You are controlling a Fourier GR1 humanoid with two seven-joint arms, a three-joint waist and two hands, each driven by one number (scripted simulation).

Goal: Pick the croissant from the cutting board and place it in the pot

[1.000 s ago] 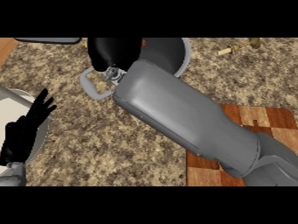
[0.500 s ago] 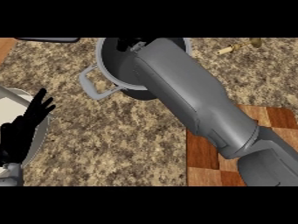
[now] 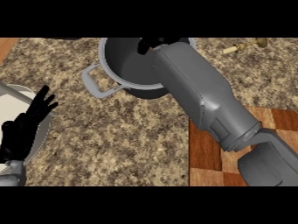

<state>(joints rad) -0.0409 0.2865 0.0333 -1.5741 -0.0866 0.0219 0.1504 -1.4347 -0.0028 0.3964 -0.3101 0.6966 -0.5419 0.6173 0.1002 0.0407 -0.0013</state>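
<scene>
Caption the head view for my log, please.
Right hand over the grey pot, forearm stretched above the cutting board; croissant not visible; left hand rests open at left.

The speckled stone desk [image 3: 119, 131] carries a grey pot [image 3: 122, 63] at far middle, a chequered wooden cutting board [image 3: 286, 124] near right, and a small pale object [image 3: 241, 46] far right

No readable text, labels, brands or numbers: pot [image 3: 122, 63], cutting board [image 3: 206, 151] and counter [image 3: 125, 131] all unmarked.
</scene>
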